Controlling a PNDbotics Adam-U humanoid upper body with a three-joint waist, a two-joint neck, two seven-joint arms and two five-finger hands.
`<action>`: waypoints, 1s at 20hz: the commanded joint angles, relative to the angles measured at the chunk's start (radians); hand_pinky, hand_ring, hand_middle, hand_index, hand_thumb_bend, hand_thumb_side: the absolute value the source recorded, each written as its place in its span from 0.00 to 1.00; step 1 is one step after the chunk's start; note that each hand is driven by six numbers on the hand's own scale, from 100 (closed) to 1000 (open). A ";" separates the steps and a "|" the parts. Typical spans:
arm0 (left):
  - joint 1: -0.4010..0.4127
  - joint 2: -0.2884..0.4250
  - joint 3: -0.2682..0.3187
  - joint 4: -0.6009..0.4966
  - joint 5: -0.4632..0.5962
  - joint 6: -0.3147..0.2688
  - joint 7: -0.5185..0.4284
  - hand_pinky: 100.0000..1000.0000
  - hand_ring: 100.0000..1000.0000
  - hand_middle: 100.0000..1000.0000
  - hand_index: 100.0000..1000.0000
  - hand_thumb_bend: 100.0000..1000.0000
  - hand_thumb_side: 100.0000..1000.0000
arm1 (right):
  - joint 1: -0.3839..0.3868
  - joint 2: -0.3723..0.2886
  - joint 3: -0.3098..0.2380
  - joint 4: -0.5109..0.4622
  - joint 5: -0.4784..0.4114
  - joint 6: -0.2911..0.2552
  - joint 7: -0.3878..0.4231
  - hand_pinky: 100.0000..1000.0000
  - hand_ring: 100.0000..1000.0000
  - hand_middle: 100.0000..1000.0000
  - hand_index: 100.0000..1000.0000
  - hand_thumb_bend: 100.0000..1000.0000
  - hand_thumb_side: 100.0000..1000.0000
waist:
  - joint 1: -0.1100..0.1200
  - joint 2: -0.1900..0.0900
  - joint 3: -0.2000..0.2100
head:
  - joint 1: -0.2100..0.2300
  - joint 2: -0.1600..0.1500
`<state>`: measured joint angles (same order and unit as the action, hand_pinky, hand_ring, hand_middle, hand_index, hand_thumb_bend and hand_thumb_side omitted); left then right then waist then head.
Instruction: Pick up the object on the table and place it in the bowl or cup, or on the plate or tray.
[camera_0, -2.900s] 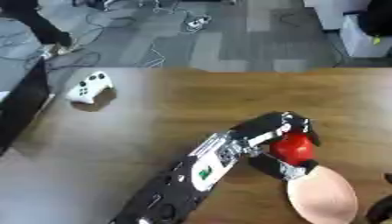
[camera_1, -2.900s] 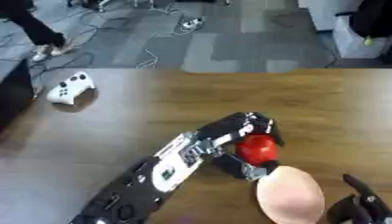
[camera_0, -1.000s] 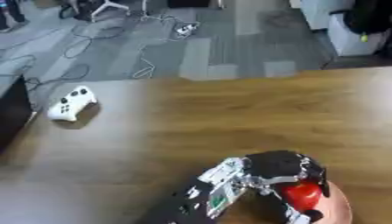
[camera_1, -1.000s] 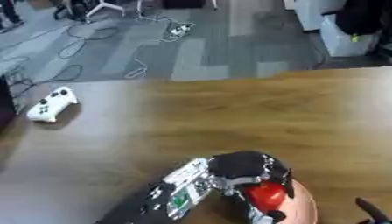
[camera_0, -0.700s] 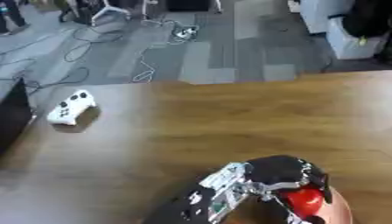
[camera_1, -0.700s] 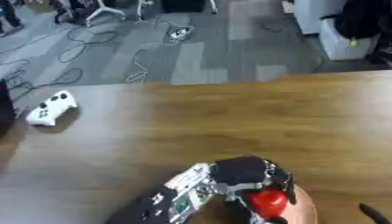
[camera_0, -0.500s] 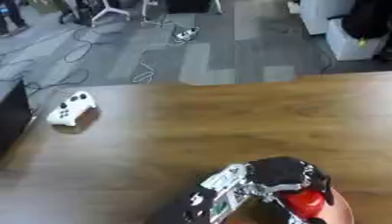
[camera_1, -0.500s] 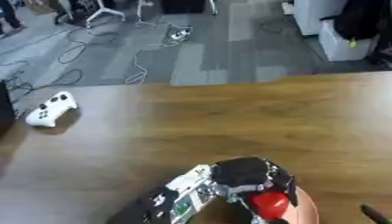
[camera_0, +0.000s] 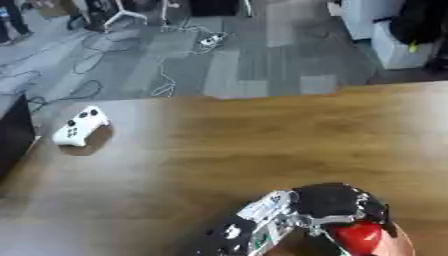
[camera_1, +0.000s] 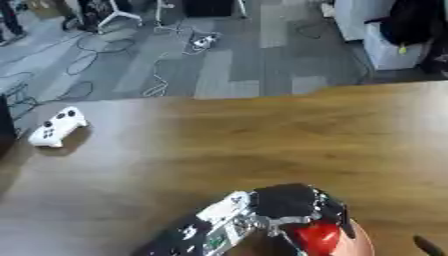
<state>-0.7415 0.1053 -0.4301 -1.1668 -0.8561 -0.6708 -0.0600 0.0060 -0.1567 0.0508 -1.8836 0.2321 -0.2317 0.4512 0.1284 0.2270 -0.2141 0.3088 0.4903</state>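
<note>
Lower centre-right of the frame: the left hand is seen at the bottom edge, its arm entering from the lower left. A red object is held beneath the hand, on the side nearest the bottom edge, with the dark fingers curled over its top and flanks (grasped, not released). Directly under and to the right of the red object, a pale pink plate is partly seen, cut off by the bottom edge; whether the object touches the plate cannot be told.

Lower right corner of the right eye view: a thin dark tip of the right hand is just visible; its state cannot be told.

Left side, mid-height: a white game controller is found lying on the wooden table, well apart from the hand. Beyond the table's far edge, grey floor with cables is noted in the upper part of the frame.
</note>
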 joint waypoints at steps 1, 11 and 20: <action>-0.007 0.007 0.001 0.001 -0.034 -0.001 0.008 0.20 0.51 0.67 0.79 0.08 0.50 | -0.007 -0.004 -0.002 -0.022 0.002 -0.003 0.002 0.49 0.52 0.51 1.00 0.00 0.89 | -0.005 -0.012 0.001 | 0.007 -0.010; -0.014 0.016 0.009 -0.013 -0.097 -0.005 0.022 0.29 0.56 0.71 0.85 0.25 0.75 | -0.001 -0.005 -0.002 -0.024 -0.003 -0.005 0.004 0.49 0.52 0.51 1.00 0.00 0.88 | -0.013 -0.018 0.009 | 0.009 -0.013; -0.028 0.040 0.026 -0.061 -0.139 0.024 0.026 0.44 0.65 0.73 0.87 0.32 0.81 | 0.012 -0.008 -0.006 -0.024 -0.013 -0.005 0.003 0.50 0.52 0.51 1.00 0.00 0.85 | -0.021 -0.036 0.023 | 0.002 -0.011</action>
<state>-0.7505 0.1305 -0.4173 -1.2005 -0.9866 -0.6532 -0.0370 0.0165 -0.1577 0.0503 -1.8841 0.2243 -0.2338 0.4535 0.1162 0.2071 -0.1915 0.3087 0.4902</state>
